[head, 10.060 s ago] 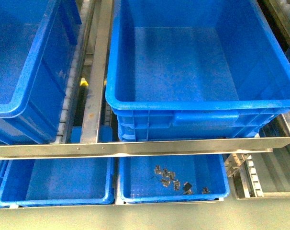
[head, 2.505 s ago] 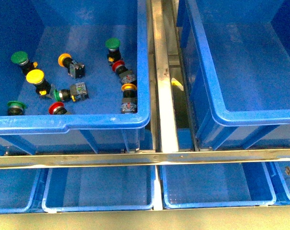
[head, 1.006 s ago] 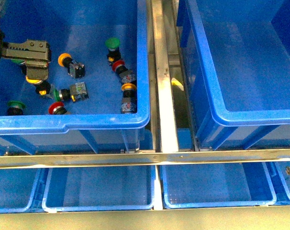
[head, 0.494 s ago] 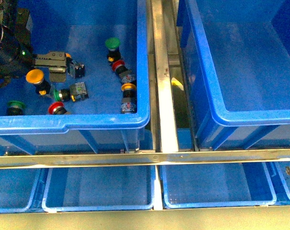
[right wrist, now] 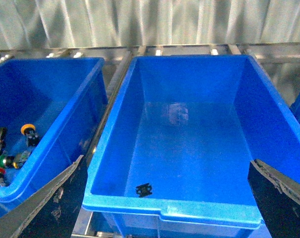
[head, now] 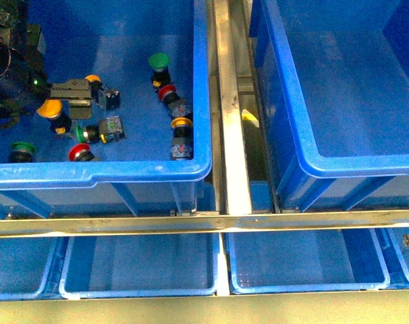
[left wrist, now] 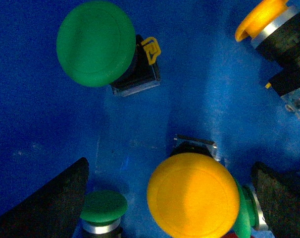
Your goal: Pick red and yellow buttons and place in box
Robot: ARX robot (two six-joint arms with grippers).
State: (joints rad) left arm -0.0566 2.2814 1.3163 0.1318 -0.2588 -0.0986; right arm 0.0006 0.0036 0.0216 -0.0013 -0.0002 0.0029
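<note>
Steel counter [head: 231, 135] carries two big blue bins. Right, the box [head: 339, 165] has a wide free floor bar one unclear black scrap [right wrist: 144, 189]. Left bin [head: 123, 172] holds mushroom-capped red buttons [head: 79, 152] and yellow buttons [head: 181, 123] among green ones [head: 158, 61]. Left claw [left wrist: 167, 198] gapes astride a yellow cap [left wrist: 193, 194], arm hiding the far-left corner. Right claw [right wrist: 165, 201] gapes, empty.

Factory or warehouse parts-picking station. Landmark is the steel rack rail [head: 229, 135]. Left of it, a plastic bin [head: 96, 174] of loose industrial push-button switches [head: 181, 123]; right of it, a deep blue box [head: 353, 165]. Below it sit shallow blue trays [head: 140, 291]. Beyond it stands a corrugated metal wall [right wrist: 140, 22].
</note>
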